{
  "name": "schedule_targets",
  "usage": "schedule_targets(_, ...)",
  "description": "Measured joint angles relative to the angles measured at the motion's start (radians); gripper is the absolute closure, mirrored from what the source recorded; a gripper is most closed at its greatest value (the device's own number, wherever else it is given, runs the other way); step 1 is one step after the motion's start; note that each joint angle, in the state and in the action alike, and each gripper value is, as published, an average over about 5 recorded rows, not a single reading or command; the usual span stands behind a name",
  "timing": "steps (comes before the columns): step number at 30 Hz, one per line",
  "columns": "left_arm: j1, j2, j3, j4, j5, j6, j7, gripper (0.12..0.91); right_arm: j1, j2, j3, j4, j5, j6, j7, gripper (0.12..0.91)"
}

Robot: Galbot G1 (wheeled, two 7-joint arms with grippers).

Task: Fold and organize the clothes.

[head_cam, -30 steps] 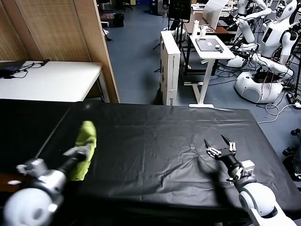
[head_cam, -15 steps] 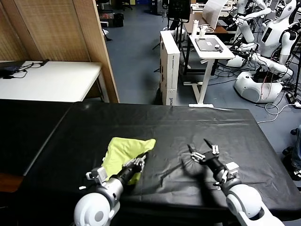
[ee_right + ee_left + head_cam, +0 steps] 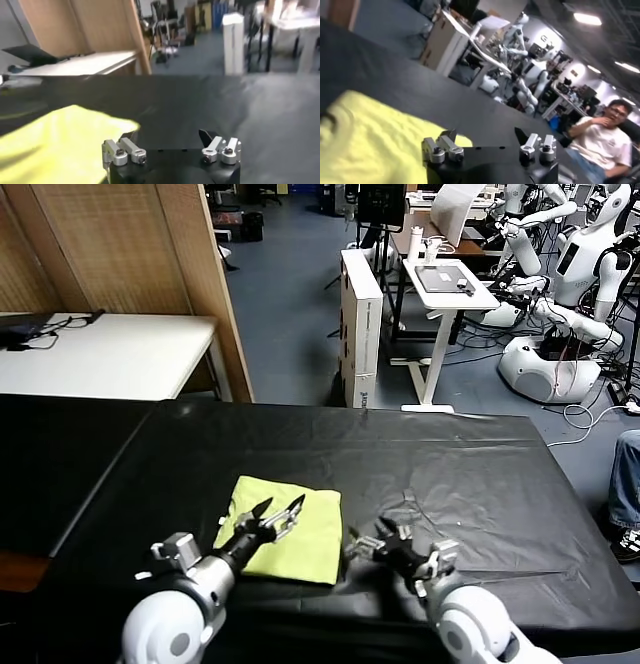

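Observation:
The clothes, one lime T-shirt (image 3: 295,529), lie folded in a flat rectangle on the black table (image 3: 450,474), near its front edge. My left gripper (image 3: 277,515) hovers open over the shirt's near left part, with nothing between its fingers. In the left wrist view the shirt (image 3: 365,145) lies to the left of the open left gripper (image 3: 485,136). My right gripper (image 3: 383,541) stands open just off the shirt's right edge, pointing toward it. In the right wrist view the shirt (image 3: 55,140) lies to one side of the open right gripper (image 3: 167,136).
A white table (image 3: 110,354) and wooden partition (image 3: 130,244) stand behind on the left. A white box (image 3: 362,324), a small white desk (image 3: 450,284) and other robots (image 3: 560,284) are beyond the far edge. A person (image 3: 602,140) sits off the right side.
My left gripper swung the shirt from the table's left edge to the front middle and let it go; it now lies flat. My right gripper moved left up to the shirt.

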Motion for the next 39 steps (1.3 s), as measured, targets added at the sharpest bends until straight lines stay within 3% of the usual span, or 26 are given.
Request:
schedule_targets(4, 0.020, 0.012, -0.021, -0.003, 0.019, -0.008, 0.003, 0.123, 0.014, 0.033, -0.063, -0.010, -0.004, -0.014, 0.035, 0.118)
schedule_targets(7, 0.031, 0.013, -0.028, -0.003, 0.032, -0.013, 0.005, 0.123, 0.020, 0.052, -0.094, -0.017, -0.012, -0.016, 0.040, 0.120)
schedule_targets(10, 0.040, 0.015, -0.034, -0.004, 0.039, -0.016, 0.006, 0.123, 0.022, 0.061, -0.108, -0.022, -0.015, -0.016, 0.041, 0.170)
schedule_targets(13, 0.047, 0.016, -0.039, -0.005, 0.043, -0.018, 0.006, 0.123, 0.021, 0.061, -0.111, -0.021, -0.015, -0.017, 0.040, 0.316)
schedule_targets(20, 0.057, 0.015, -0.045, -0.006, 0.054, -0.021, 0.006, 0.123, 0.013, 0.056, -0.107, -0.012, -0.029, -0.021, 0.036, 0.763)
schedule_targets(23, 0.058, 0.012, -0.045, -0.006, 0.056, -0.022, 0.006, 0.123, 0.009, 0.048, -0.096, -0.002, -0.040, -0.023, 0.033, 0.875)
schedule_targets(31, 0.050, 0.007, -0.054, 0.004, 0.061, -0.024, 0.006, 0.123, -0.001, -0.002, 0.001, 0.032, -0.108, -0.072, 0.045, 0.885)
schedule_targets(39, 0.040, -0.003, -0.057, 0.025, 0.074, -0.038, 0.006, 0.123, -0.018, -0.064, 0.112, 0.038, -0.118, -0.133, 0.045, 0.885)
